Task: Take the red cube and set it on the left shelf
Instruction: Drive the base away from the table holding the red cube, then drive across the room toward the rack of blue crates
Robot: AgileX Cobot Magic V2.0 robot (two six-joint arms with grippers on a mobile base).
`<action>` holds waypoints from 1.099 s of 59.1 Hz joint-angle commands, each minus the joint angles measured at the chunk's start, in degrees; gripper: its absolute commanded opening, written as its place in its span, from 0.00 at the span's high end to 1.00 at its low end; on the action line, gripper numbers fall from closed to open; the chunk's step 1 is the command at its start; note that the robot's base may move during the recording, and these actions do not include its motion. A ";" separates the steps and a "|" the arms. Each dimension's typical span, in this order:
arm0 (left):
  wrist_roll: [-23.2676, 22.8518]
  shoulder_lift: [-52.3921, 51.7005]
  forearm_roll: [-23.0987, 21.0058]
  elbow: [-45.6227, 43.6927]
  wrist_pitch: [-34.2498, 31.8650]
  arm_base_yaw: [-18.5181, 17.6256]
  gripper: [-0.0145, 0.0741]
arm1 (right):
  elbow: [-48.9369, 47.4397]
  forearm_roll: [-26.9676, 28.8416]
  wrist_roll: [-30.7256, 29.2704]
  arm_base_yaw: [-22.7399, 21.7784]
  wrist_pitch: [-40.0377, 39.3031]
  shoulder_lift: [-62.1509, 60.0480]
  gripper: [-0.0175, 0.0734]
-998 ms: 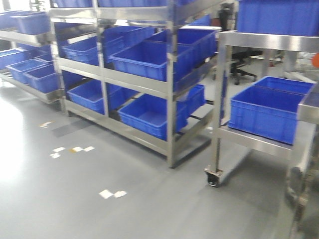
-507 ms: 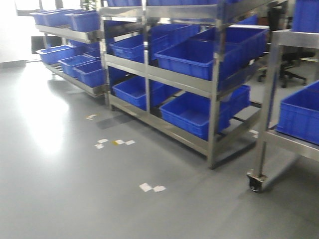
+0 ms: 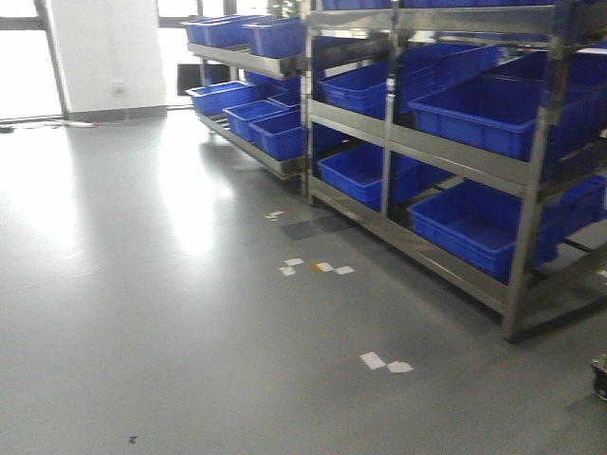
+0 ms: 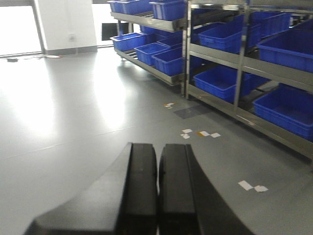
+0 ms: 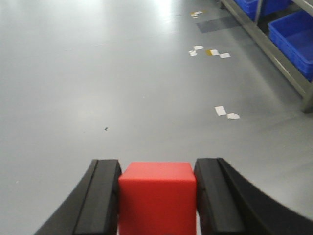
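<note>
While my left tool (image 4: 157,196) hangs empty over the floor (image 4: 73,122), its two black fingers pressed flat together, my right tool (image 5: 157,169) pinches the red cube (image 5: 157,200) squarely between its pads, one finger on each side face. The cube is off the ground, carried low above bare grey floor, and touches nothing but the tool.

Ahead in the front view, the left half is open floor up to a white wall and bright windows. Further right lie small white floor markers (image 3: 384,362), and beyond them a farther rack (image 3: 242,62) with blue crates. At the right stands the left shelf (image 3: 446,156): steel posts and rails, with deep-blue crates (image 3: 479,118) on its tiers.

I judge the pick done and the carry in hand. The shelf is well apart from both tools and off to the right of my view, so the next move calls for the base to turn and close in until a tier is within reach. Only then should the right arm lift the cube over a crate or rail and spread its fingers. The grip must hold firm while the base rolls.
</note>
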 commanded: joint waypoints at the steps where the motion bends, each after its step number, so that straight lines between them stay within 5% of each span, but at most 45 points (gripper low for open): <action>1: -0.05 -0.92 -0.17 1.32 -5.03 -0.37 0.72 | -1.43 0.29 -0.52 -0.02 -4.32 0.03 0.75; 65: -0.05 -0.92 -0.17 1.32 -5.03 -0.37 0.72 | -1.43 0.29 -0.52 -0.02 -4.32 0.03 0.75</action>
